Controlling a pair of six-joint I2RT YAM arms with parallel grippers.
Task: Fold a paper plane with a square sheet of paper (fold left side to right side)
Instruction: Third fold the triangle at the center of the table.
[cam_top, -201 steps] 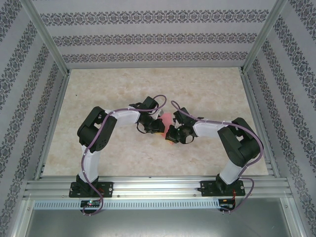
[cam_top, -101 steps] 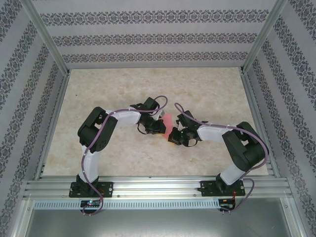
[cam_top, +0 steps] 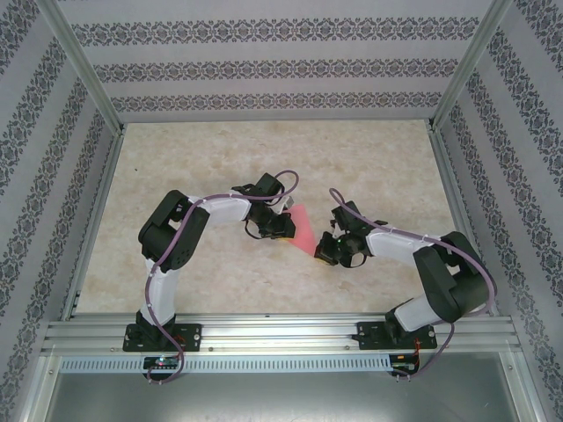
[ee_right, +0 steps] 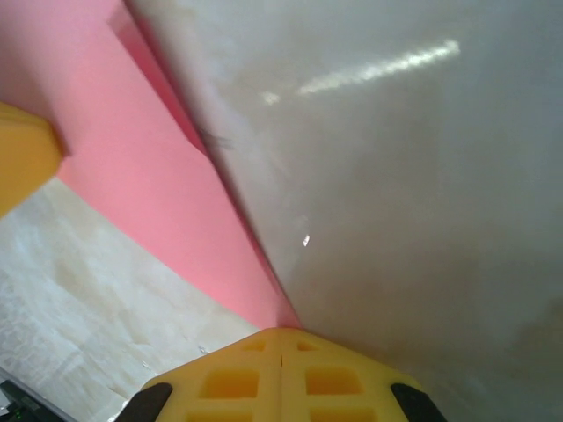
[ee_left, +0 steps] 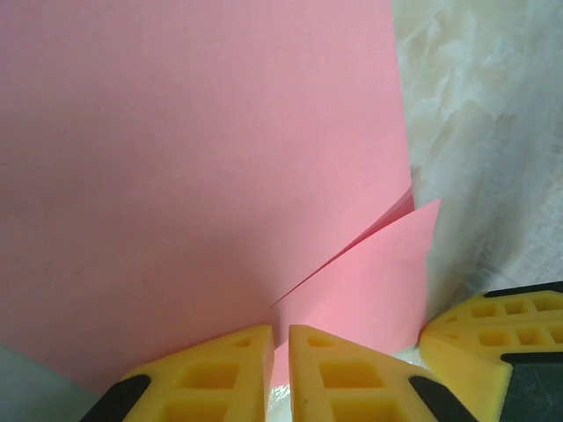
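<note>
The salmon-pink sheet of paper [cam_top: 302, 230] lies mid-table between the arms, folded into a narrow pointed wedge like a paper plane. In the left wrist view its layers [ee_left: 176, 158] overlap, and one flap edge runs up and right from my fingertips. My left gripper [cam_top: 282, 229] [ee_left: 281, 338] is open a little, its tips resting on the paper's near edge. My right gripper [cam_top: 323, 252] [ee_right: 281, 334] is shut, with its tip at the paper's pointed end [ee_right: 132, 176]. One right finger [ee_left: 493, 338] appears beside the paper.
The marbled beige table [cam_top: 211, 158] stretches out around both arms. Patterned walls and an aluminium frame [cam_top: 84, 70] enclose it on three sides. A yellow finger of the left gripper [ee_right: 22, 154] sits at the left edge of the right wrist view.
My right gripper has slid right and toward the near edge along the paper, uncovering more of the pink wedge. The left gripper has stayed in place.
</note>
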